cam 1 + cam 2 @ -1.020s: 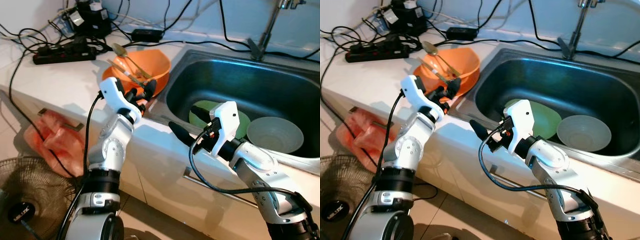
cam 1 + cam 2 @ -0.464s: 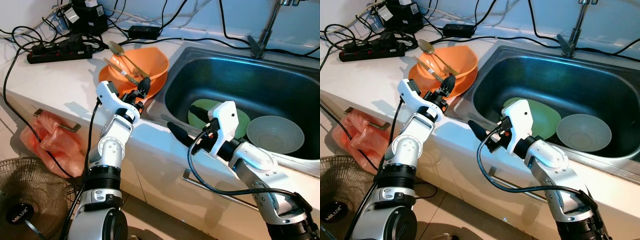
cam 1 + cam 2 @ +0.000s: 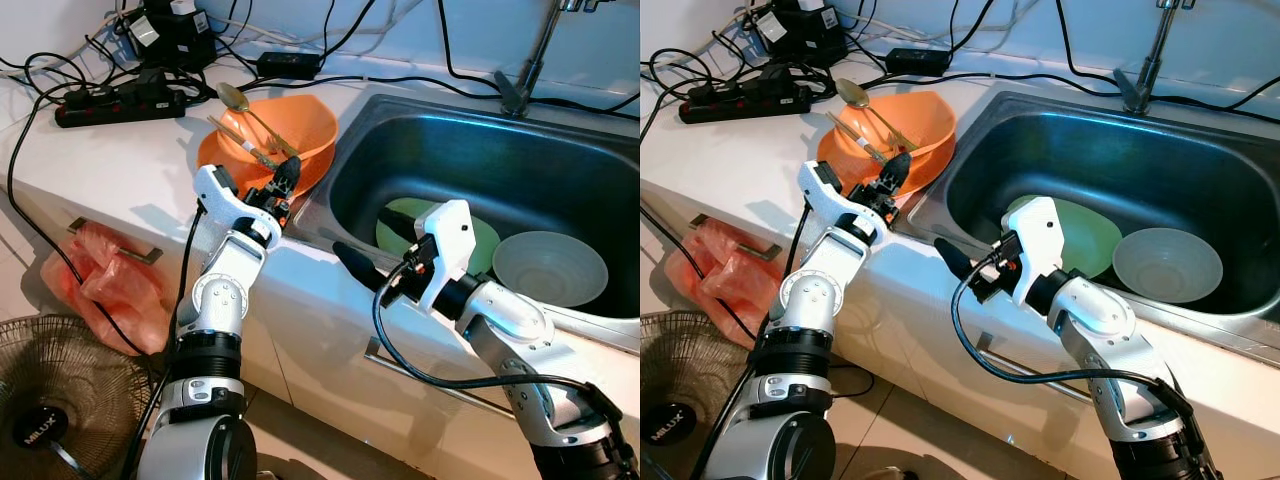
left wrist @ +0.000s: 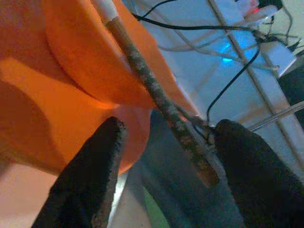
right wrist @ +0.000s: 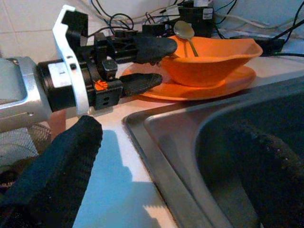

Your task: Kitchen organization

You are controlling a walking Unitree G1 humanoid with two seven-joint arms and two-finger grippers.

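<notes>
L gripper [image 3: 284,180], fingers spread wide, straddles chopsticks [image 3: 243,145] at orange bowl [image 3: 300,125] near sink [image 3: 470,150] edge; R gripper [image 3: 372,250] wide over worktop front edge. Fan [image 3: 40,435] label reads "MILUX".

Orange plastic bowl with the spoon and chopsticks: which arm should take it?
Left. The left claw is open at the orange plastic bowl, fingers straddling the chopsticks. The right claw sits open over the steel sink edge, farther off.

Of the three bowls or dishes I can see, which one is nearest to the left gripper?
The orange bowl on the counter, with cutlery in it: the left gripper is at its rim. The green plate and the pale bowl lie in the sink, nearer the right arm.
</notes>
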